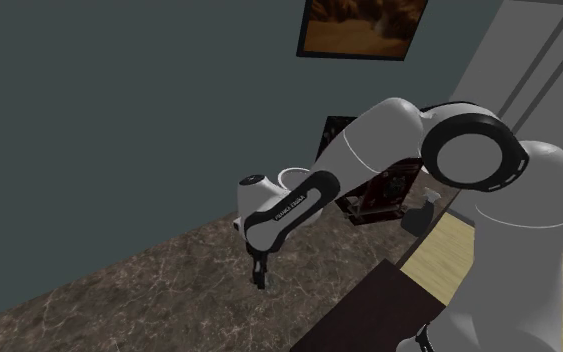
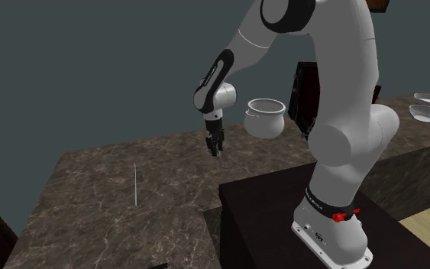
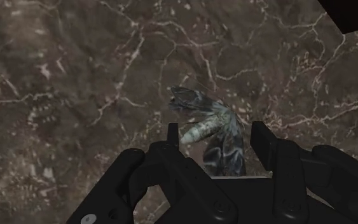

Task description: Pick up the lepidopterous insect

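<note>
Moth between parted fingers, on brown marble.
One grey-and-white moth point(image 3: 199, 130) lies on the countertop point(image 3: 75, 76) in the gap of the gripper point(image 3: 216, 130), whose fingers stand well apart and are not closed on it (whether a tip brushes it cannot be told). Its pale body slants across that gap with the wings spread to either side; which end is the head I cannot tell. The surface is dark, veined marble below a grey-blue wall point(image 1: 119, 100). In the second exterior view, left of the gripper point(image 2: 216, 145) stands one thin upright rod point(image 2: 135, 187). Right of the gripper sits one white pot point(image 2: 266, 117), and farther right are two bowls point(image 2: 427, 113). In the shoulder view one framed picture point(image 1: 359, 25) hangs above and right of the gripper point(image 1: 259, 278).
</note>
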`<move>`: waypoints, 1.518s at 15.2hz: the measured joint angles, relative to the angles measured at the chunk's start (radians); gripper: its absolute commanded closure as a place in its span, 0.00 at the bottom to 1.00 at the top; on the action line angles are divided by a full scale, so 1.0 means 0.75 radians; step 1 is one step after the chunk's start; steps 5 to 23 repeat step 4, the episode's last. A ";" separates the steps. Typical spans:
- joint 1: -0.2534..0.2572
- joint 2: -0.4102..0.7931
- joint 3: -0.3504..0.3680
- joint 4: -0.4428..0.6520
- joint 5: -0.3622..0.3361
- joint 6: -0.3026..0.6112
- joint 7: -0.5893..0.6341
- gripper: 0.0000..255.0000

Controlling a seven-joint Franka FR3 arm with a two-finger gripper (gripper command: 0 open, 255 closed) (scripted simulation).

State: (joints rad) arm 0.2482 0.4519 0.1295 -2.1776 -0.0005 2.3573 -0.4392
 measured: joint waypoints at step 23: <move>-0.005 -0.061 0.005 -0.009 0.008 -0.052 -0.004 1.00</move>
